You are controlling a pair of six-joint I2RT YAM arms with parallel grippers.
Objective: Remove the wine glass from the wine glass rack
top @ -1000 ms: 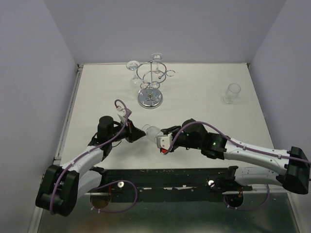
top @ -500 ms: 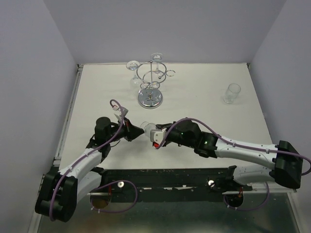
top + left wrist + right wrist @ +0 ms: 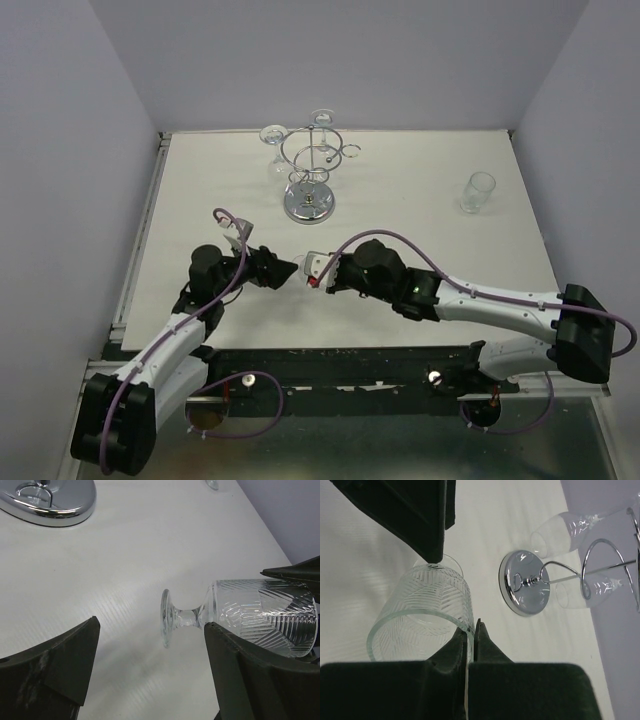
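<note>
A short-stemmed wine glass [image 3: 300,267] with an etched bowl [image 3: 260,617] lies on its side between the two grippers, near the table's front. My right gripper [image 3: 472,625] is shut on the bowl's rim [image 3: 420,615], one finger inside and one outside. My left gripper [image 3: 150,630] stands open around the foot and stem, touching neither. The chrome wine glass rack [image 3: 312,165] stands at the back on its mirrored disc base [image 3: 526,582]. It still carries clear glasses [image 3: 565,525] hanging from its rings.
A clear tumbler [image 3: 478,192] stands at the back right. The rack's disc base [image 3: 50,500] shows just beyond the left gripper. The left arm's dark fingers [image 3: 420,515] hang over the held glass in the right wrist view.
The left gripper has opened, let go of the glass's stem and drawn back a little to the left. The right gripper has shut on the rim and shifted left.
</note>
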